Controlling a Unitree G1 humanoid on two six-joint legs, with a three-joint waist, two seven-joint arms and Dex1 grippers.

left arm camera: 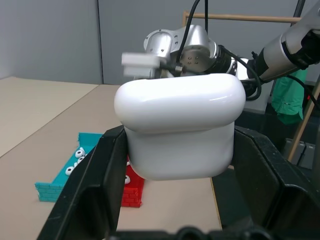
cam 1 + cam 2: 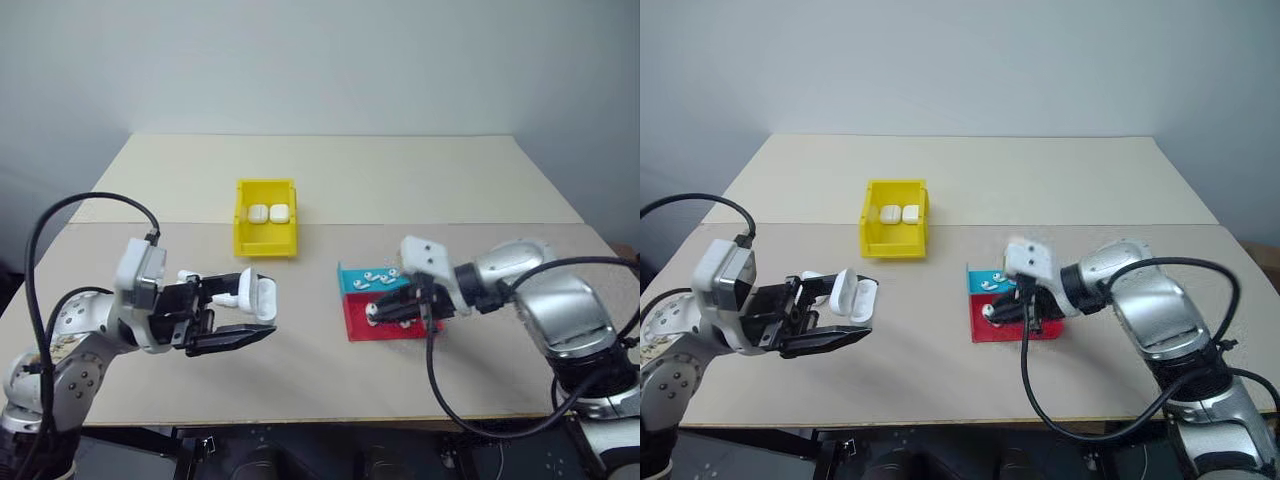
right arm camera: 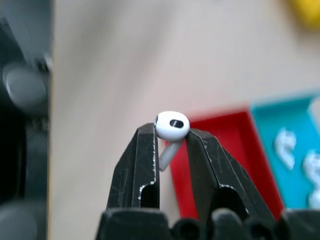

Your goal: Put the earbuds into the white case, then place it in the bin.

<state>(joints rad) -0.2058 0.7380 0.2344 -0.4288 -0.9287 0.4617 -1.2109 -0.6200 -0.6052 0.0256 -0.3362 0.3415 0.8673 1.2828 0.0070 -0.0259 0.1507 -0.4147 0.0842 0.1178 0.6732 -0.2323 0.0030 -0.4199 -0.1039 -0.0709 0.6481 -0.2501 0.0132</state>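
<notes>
Left hand (image 2: 235, 318) clamps the open white case (image 2: 252, 297) above the surface (image 2: 400, 190). Right hand (image 3: 172, 142) pinches one earbud (image 3: 171, 126) over the red tray (image 2: 385, 322) — more earbuds lie in the blue tray (image 2: 352, 281). The yellow bin (image 2: 266, 243) holds two closed cases.

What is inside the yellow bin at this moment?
Two closed white cases lie side by side on the floor of the yellow bin. The bin's near wall hides the front strip of the floor, so anything lying there cannot be seen.
</notes>
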